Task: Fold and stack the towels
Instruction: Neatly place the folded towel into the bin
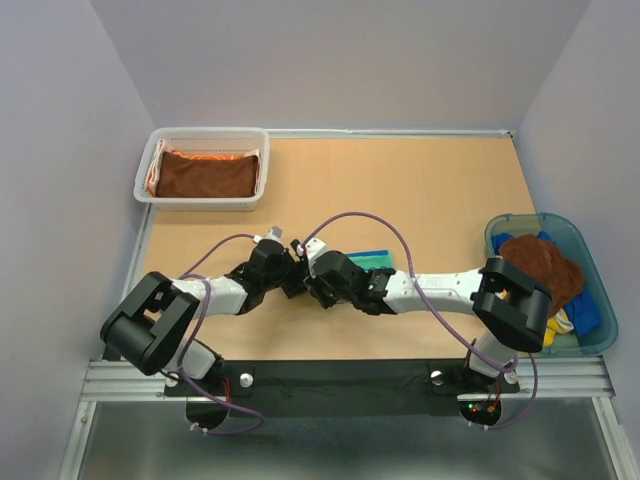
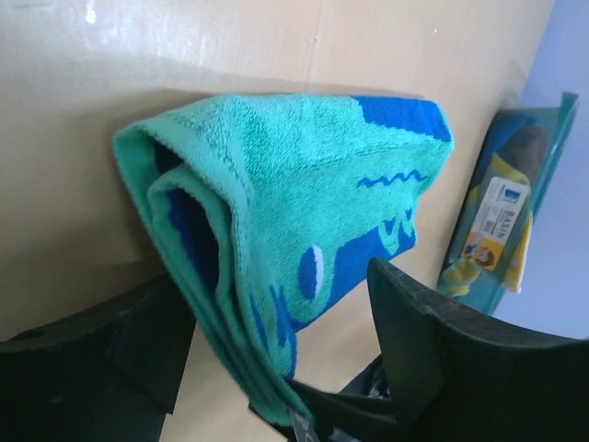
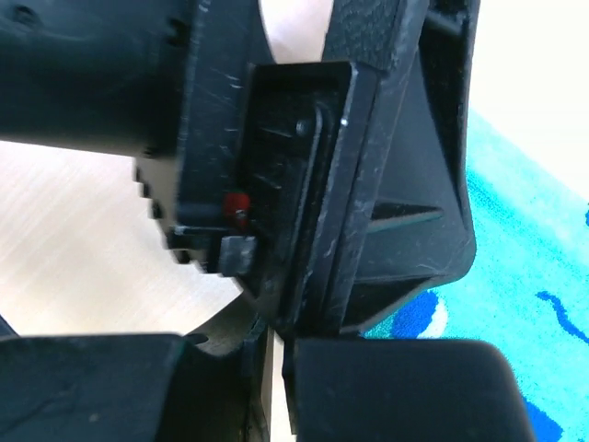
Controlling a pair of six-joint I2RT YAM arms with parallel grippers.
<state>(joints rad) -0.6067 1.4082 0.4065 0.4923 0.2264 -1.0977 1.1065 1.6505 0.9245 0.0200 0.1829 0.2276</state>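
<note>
A folded green-blue towel (image 1: 372, 258) lies on the table's middle, just right of both grippers. In the left wrist view the towel (image 2: 294, 175) is doubled over, its lower corner hanging between the spread fingers of my left gripper (image 2: 276, 304), which is open. That corner is pinched in the black jaws of my right gripper (image 1: 312, 280), seen at the bottom edge. My left gripper (image 1: 292, 272) meets it nose to nose. In the right wrist view my right gripper (image 3: 276, 387) is shut to a slit, the left gripper's body fills the view, and the towel (image 3: 529, 276) shows at right.
A white mesh basket (image 1: 205, 133) at the back left holds a folded brown towel (image 1: 208, 173) over an orange one (image 1: 160, 165). A blue-green tub (image 1: 497, 230) at the right edge holds a crumpled brown towel (image 1: 540, 265) and other cloths.
</note>
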